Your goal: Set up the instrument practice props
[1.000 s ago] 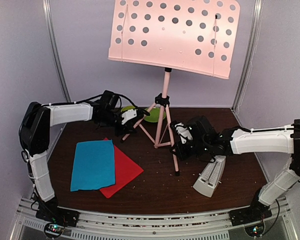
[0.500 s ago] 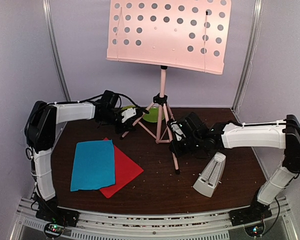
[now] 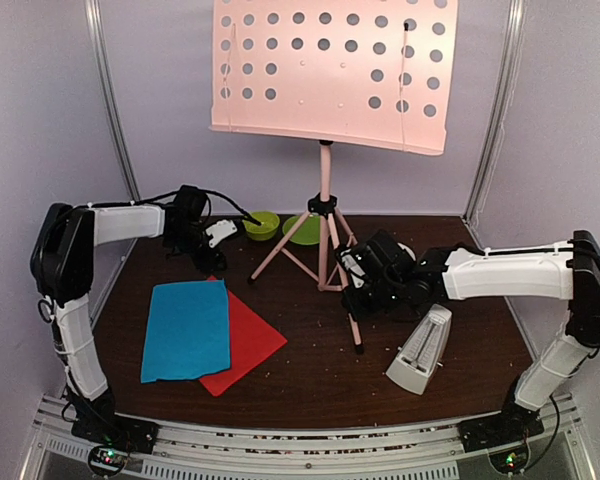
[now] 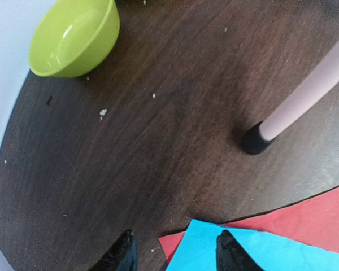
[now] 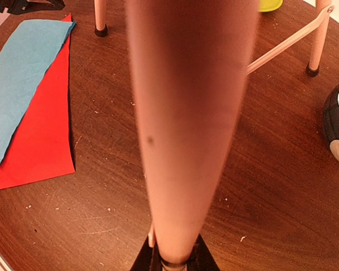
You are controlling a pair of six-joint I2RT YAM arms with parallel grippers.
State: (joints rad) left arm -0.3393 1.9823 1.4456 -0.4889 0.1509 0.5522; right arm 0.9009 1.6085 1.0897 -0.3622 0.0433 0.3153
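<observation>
Clamping a leg of the pale pink perforated tripod music stand, the right gripper is closed tight; the left gripper, left of it, stands parted, empty.

The stand is standing in the middle of the table, toward the back. Two sheets are lying to its left, nearer the front; the upper sheet is covering the left part of the lower sheet. The metronome is standing at the right front, near the stand's front leg. The bowl is sitting at the back, left of the plate, which is lying behind the stand's legs.
</observation>
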